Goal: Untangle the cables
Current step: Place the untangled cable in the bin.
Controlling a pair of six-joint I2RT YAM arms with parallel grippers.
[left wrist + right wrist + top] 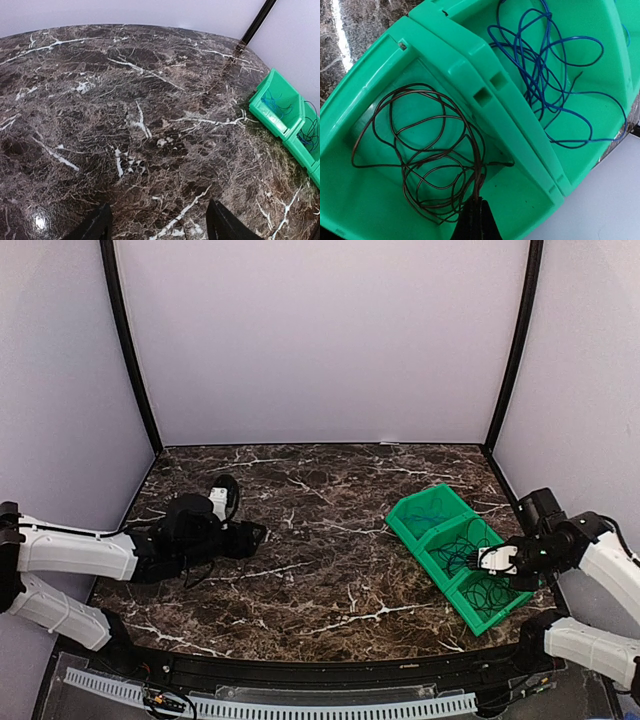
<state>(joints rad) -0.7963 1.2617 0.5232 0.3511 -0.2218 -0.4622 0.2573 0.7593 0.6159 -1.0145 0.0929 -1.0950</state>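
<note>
The right fingers [475,222] are pressed together at the 6 o'clock edge of the dark cable [480,172]. They seem to be pinching one or two of its strands, though the contact point sits at the very bottom of the right wrist view and is hard to read. That cable lies as a loose pile of overlapping loops in the end bin [350,210], toward 4 o'clock on the counter [150,100]. The blue cable [537,82] sprawls in the neighbouring bin [600,20], at 2 o'clock from the coil across a shared wall. The main risk is a straight pull: the loops cross one another, so hauling on a single strand could cinch them into a knot. A thin cord could also slide out of so small a grip. A trailing loop could hook the bin's rim and drag the light bin along, or flop over the wall into the blue cable. The left fingers [97,227] are spread and hold nothing, well apart at 9 o'clock, too far away to steady the bin.
</note>
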